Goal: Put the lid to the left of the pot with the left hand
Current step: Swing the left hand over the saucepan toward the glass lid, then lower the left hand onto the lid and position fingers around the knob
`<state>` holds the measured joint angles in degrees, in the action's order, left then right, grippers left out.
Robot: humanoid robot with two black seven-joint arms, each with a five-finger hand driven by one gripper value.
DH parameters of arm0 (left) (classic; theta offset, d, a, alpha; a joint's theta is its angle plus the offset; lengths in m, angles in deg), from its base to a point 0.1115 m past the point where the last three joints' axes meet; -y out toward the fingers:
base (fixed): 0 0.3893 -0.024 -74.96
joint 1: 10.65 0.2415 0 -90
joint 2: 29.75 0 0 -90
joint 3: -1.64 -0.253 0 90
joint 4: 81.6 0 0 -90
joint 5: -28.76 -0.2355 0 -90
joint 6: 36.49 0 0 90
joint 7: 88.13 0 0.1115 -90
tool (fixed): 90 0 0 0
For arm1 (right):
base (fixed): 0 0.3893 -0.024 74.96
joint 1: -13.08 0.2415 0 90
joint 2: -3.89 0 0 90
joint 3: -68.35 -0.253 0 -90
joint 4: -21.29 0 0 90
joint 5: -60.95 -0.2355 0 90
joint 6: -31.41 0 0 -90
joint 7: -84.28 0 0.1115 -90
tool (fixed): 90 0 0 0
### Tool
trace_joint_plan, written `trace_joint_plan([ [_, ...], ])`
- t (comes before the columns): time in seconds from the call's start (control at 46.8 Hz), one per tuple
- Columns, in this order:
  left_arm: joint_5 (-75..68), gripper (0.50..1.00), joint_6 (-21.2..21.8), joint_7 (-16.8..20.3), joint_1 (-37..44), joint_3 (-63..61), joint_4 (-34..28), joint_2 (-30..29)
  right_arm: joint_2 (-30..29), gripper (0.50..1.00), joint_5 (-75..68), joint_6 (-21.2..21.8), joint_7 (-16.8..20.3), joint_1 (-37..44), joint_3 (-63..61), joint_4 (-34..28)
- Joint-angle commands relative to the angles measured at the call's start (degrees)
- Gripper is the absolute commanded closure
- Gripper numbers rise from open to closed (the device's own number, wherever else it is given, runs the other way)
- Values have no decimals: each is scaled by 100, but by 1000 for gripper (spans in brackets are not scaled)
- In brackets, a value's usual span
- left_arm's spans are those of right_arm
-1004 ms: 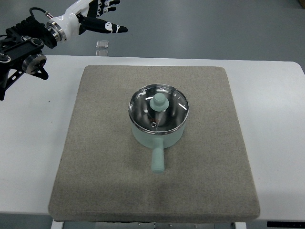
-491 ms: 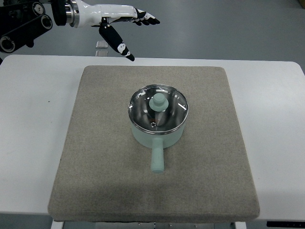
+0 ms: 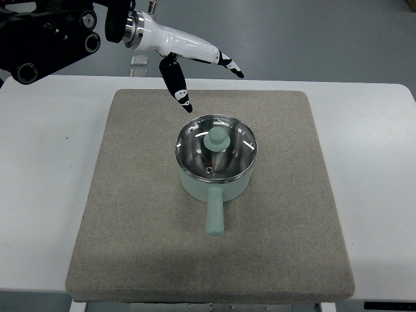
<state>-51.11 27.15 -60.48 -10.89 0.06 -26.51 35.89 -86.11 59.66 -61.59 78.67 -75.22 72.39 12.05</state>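
A mint green pot (image 3: 216, 187) stands in the middle of the grey mat (image 3: 130, 214), its handle pointing toward the near edge. A glass lid (image 3: 216, 153) with a mint green knob (image 3: 215, 138) sits on the pot. My left hand (image 3: 209, 84) reaches in from the upper left, above the mat's far edge and just behind the pot. Its fingers are spread and hold nothing, with the thumb (image 3: 177, 90) pointing down toward the lid's far left rim. The right arm does not show.
The mat lies on a white table (image 3: 45, 175). A small clear object (image 3: 138, 61) sits beyond the table's far edge. My arm's black joints (image 3: 45, 39) fill the upper left corner.
My left hand has swung from the upper left corner toward the right and nearer, now reaching over the mat's far edge close to the lid. The pot and lid have not moved.
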Motion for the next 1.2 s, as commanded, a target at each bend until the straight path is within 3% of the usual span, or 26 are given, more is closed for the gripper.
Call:
trace_joint_plan([
  [0.0, -431, 508, -1, 126, 6, -1, 125, 1, 0, 579, -2, 1, 8, -3, 0, -7],
  [0.32, -810, 508, -220, 513, -55, -1, 467, 28, 0, 579, -2, 1, 8, 5, 0, 2],
  [1.175, -1672, 516, -247, 548, -266, -124, 477, 581, 0, 576, -2, 1, -1, -3, 0, -7],
])
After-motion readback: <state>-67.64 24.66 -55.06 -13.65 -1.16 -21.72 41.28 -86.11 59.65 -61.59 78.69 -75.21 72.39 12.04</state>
